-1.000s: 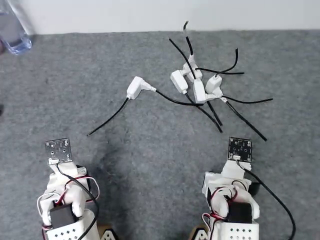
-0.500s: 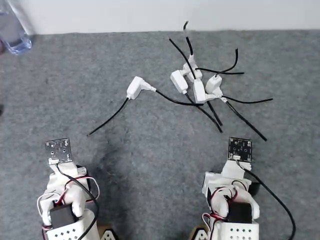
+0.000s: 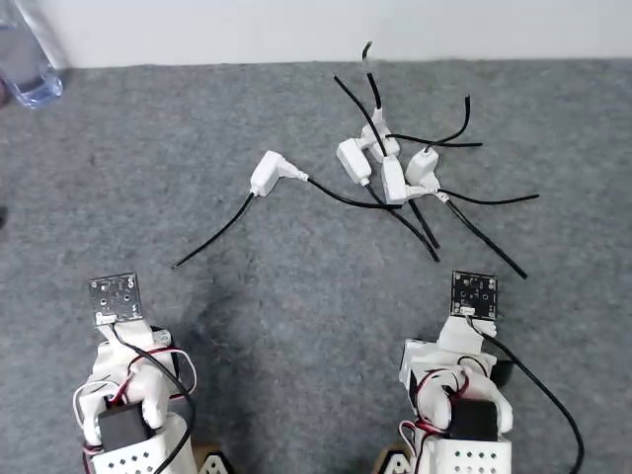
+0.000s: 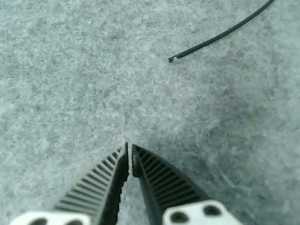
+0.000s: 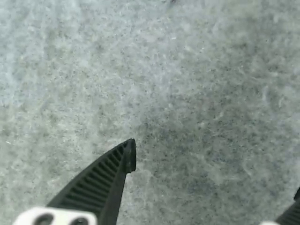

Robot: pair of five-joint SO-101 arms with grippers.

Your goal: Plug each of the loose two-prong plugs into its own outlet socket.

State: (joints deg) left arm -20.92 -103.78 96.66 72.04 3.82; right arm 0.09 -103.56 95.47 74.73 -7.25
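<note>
A lone white plug piece (image 3: 267,174) lies mid-table, its black cord (image 3: 212,232) trailing toward the left arm (image 3: 123,395). Further right lies a tangled cluster of several white plugs and sockets (image 3: 392,166) with black cords. Both arms sit folded at the near edge, well short of all of these. My left gripper (image 4: 130,149) is shut on nothing, low over bare carpet, with a loose cord end (image 4: 171,59) ahead of it. My right gripper (image 5: 213,173) is open over bare carpet, with one finger (image 5: 123,161) in plain sight.
Grey carpet (image 3: 118,168) covers the table. A clear plastic bottle (image 3: 25,59) stands at the far left corner by the white wall. Cords from the cluster fan out toward the right arm (image 3: 459,395).
</note>
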